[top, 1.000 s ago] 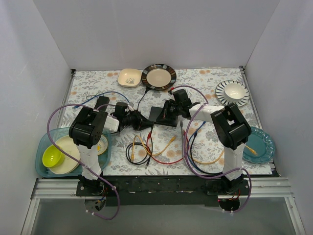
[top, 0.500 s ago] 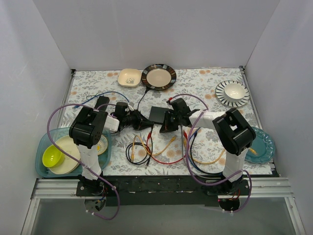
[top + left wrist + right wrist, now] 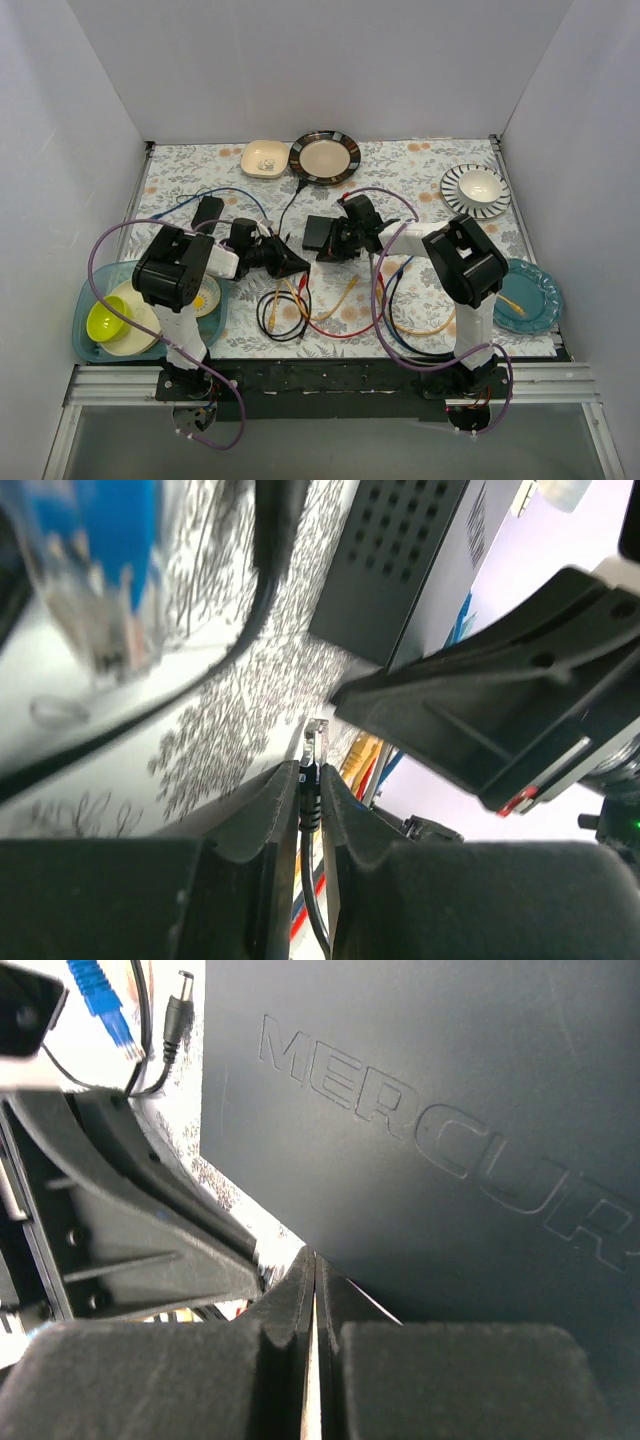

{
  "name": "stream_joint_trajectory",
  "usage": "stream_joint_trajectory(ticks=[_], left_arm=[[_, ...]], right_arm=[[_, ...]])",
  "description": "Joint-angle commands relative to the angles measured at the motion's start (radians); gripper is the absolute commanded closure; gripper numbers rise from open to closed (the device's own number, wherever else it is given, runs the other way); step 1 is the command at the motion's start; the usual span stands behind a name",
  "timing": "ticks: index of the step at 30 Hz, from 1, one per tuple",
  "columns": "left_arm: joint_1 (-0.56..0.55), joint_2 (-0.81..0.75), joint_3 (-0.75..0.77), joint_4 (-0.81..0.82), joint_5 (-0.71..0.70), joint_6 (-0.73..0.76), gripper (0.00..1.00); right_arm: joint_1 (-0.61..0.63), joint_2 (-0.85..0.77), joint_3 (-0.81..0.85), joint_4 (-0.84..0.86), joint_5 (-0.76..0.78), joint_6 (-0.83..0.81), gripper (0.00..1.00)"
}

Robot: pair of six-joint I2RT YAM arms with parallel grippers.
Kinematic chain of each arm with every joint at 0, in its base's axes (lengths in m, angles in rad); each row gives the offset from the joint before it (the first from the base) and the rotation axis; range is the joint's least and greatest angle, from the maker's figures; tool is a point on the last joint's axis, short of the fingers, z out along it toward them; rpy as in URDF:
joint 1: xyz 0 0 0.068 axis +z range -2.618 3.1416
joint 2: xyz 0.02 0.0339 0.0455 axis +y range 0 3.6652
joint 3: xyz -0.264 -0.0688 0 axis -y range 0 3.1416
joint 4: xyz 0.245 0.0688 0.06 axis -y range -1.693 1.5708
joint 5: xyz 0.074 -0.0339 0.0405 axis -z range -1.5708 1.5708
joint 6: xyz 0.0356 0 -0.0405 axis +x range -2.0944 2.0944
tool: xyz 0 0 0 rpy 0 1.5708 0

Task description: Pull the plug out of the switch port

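- Grey switch (image 3: 320,232) lies mid-table (image 3: 420,160); you see its vented side in the left wrist view.
- Left claw (image 3: 310,780) pinches a black cable (image 3: 316,910) behind its clear plug (image 3: 316,735), near the switch, not touching it.
- Right claw (image 3: 313,1290) is pressed together at the switch's edge.

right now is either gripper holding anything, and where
The left gripper pinches a black cable just behind its clear plug. The right gripper is shut on nothing, beside the switch.
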Motion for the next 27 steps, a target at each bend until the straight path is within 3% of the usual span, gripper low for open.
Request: stream_joint_trajectory(ticks=[1,4,7,10,11,12,14,19,20,25,26,27], left_arm=[[0.002,-0.071,-0.041,-0.082,-0.021,0.047,1.00],[0.009,-0.142,-0.024,-0.114,-0.045,0.066,1.00],[0.022,-0.216,0.067,-0.281,-0.148,0.132,1.00],[0.022,-0.255,0.184,-0.530,-0.359,0.200,1.00],[0.022,-0.268,0.206,-0.624,-0.411,0.208,1.00],[0.023,-0.276,0.229,-0.662,-0.516,0.214,0.95],[0.023,-0.299,0.272,-0.734,-0.588,0.215,0.76],[0.023,-0.367,0.327,-0.855,-0.798,0.134,0.22],[0.023,-0.382,0.324,-0.875,-0.812,0.122,0.03],[0.026,-0.428,0.324,-0.903,-0.800,0.096,0.02],[0.026,-0.428,0.332,-0.933,-0.795,0.090,0.02],[0.026,-0.428,0.336,-0.944,-0.792,0.088,0.02]], right_arm=[[-0.005,0.016,-0.014,0.005,0.074,0.020,0.99],[-0.007,-0.068,-0.061,0.018,0.114,0.007,0.99],[-0.004,-0.174,-0.065,-0.079,0.203,-0.067,0.99],[0.004,-0.298,-0.066,-0.213,0.304,-0.156,0.99],[0.008,-0.328,-0.065,-0.241,0.320,-0.182,0.90],[0.021,-0.383,-0.063,-0.296,0.393,-0.223,0.83],[0.041,-0.437,-0.048,-0.351,0.451,-0.266,0.69],[0.165,-0.591,-0.041,-0.521,0.685,-0.384,0.59],[0.185,-0.611,-0.043,-0.544,0.721,-0.391,0.58],[0.229,-0.746,-0.132,-0.653,0.880,-0.305,0.53],[0.229,-0.773,-0.155,-0.661,0.890,-0.268,0.42],[0.229,-0.836,-0.187,-0.658,0.895,-0.241,0.37]])
